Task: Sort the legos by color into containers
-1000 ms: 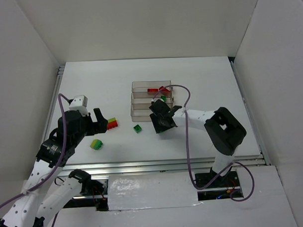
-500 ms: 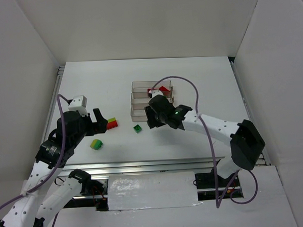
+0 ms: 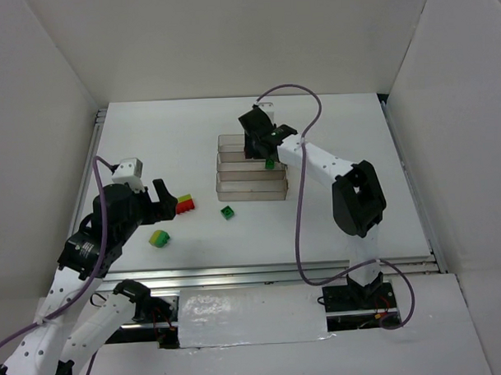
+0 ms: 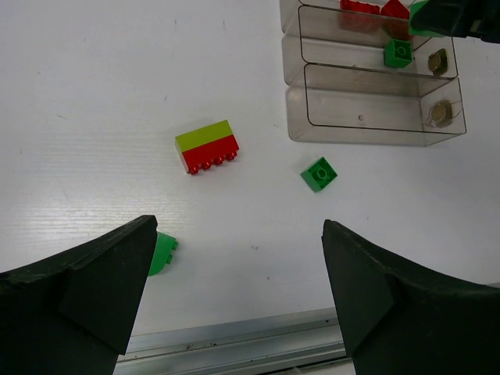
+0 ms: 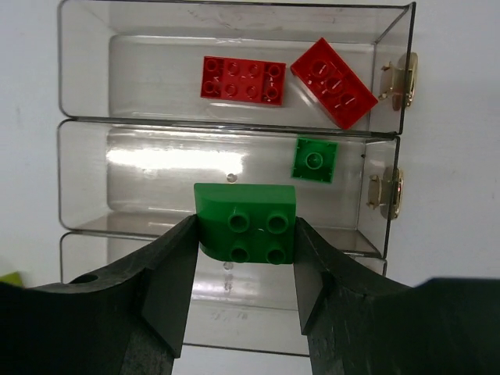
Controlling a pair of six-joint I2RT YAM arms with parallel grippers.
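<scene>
containers (image 5: 148, 78): clear glossy plastic, brass-look metal clasps (image 5: 388, 194). legos (image 5: 241, 80): smooth glossy plastic. tabletop (image 4: 94, 94): matt white, faintly textured. right hand (image 5: 244, 258): matt black plastic.

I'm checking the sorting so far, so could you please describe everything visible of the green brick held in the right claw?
The green brick is glossy plastic, four round studs facing the wrist camera, one corner rounded. The right claw pinches two opposite sides; only its black fingers touch it. It hangs over the near wall of the middle container.
</scene>
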